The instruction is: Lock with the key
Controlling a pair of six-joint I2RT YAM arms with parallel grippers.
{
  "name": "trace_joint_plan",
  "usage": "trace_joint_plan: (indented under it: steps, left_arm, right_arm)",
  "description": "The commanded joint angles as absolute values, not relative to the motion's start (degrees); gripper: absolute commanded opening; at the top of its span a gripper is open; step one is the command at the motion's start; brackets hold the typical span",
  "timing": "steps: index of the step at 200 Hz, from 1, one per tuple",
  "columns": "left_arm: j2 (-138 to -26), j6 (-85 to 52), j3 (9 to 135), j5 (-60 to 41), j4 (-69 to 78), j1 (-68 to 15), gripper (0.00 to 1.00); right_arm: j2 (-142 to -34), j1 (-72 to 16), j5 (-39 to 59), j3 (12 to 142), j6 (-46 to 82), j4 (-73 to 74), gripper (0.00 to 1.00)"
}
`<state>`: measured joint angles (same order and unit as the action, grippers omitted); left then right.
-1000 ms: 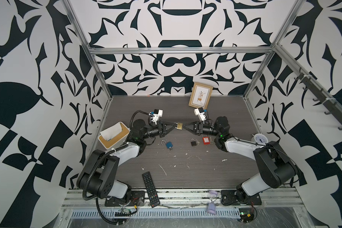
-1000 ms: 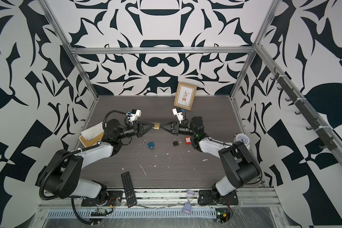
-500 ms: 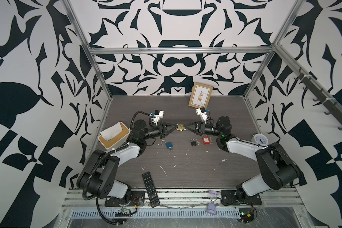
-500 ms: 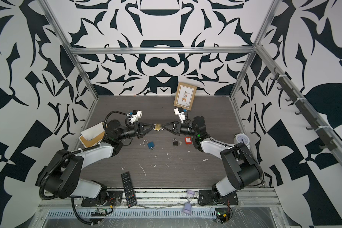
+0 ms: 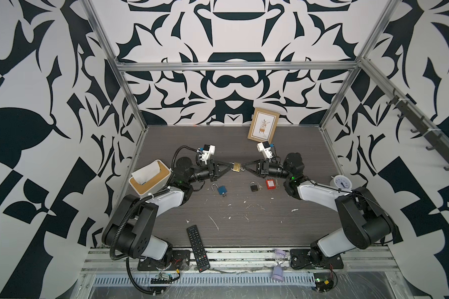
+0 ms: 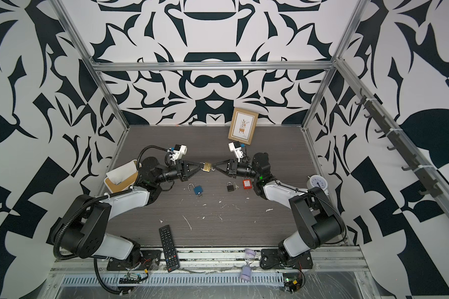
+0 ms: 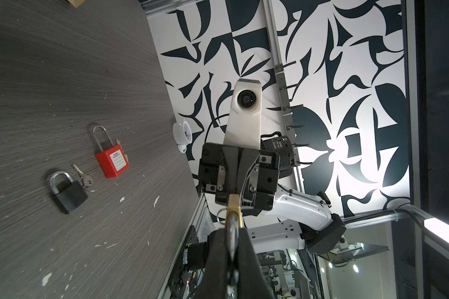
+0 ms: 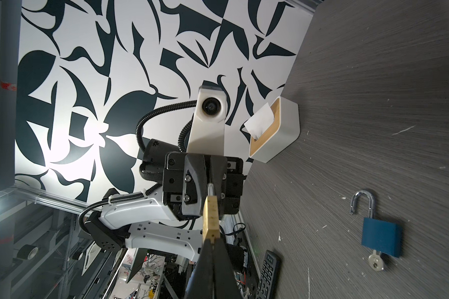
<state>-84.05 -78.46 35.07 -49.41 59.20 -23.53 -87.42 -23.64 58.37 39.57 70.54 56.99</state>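
Holding the brass padlock [image 5: 236, 167] aloft between my 2 arms, my left gripper [image 5: 230, 166] was clamped on its shackle; my right gripper [image 5: 245, 168] was pinched closed at its base, key hidden. Skewed twisting could have slipped that pinch or wrenched the padlock loose.

Brass padlock [image 5: 236, 167] shiny; tbl [image 5: 270, 227] matt woodgrain.

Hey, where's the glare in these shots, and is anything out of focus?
Left wrist view: glare bleaches the black-and-white patterned wall, and the near left hand gripping the brass padlock is blurred. Right wrist view: a similar hot spot on that wall, right hand tips soft. Both top views: evenly lit, nothing blown out.
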Motion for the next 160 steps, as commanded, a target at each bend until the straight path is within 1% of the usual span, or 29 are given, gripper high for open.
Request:
trace_joint_plan:
  steps: [1,24,34,54,71,94,133,160]
  left_arm:
    - [-83.9,-78.8,35.4,-49.0,62.3,-23.2,0.0]
    - [-83.9,-78.7,35.3,-48.9,62.3,-23.2,0.0]
    - [-84.0,-78.7,35.2,-48.8,62.3,-23.1,0.0]
    - [-84.1,-78.7,35.2,-48.9,62.4,-23.1,0.0]
    - [-84.3,-78.9,35.2,-48.9,62.8,-23.2,0.0]
    - [-84.3,-78.9,35.1,-49.0,62.9,-23.1,0.0]
    - [-84.6,-78.3,35.1,-49.5,62.4,-22.8,0.0]
    - [-84.0,-78.0,35.2,-50.6,61.3,-21.4,0.0]
  right_arm:
    - [-86.9,-24.6,60.5,39.8,69.9,58.1,0.07]
    - [-86.7,-24.7,60.5,39.8,69.3,57.2,0.08]
    - [-86.7,-25.0,60.6,39.9,69.3,57.2,0.1]
    - [-86.5,-25.1,60.5,39.9,69.1,56.6,0.1]
    - [-86.4,-25.1,60.1,39.7,68.7,56.5,0.09]
    - [-86.8,-25.1,60.3,39.9,69.0,56.8,0.0]
    - [-86.7,-25.2,59.9,39.4,70.1,58.0,0.0]
    - [-84.4,-24.9,59.0,39.3,66.0,52.4,0.0]
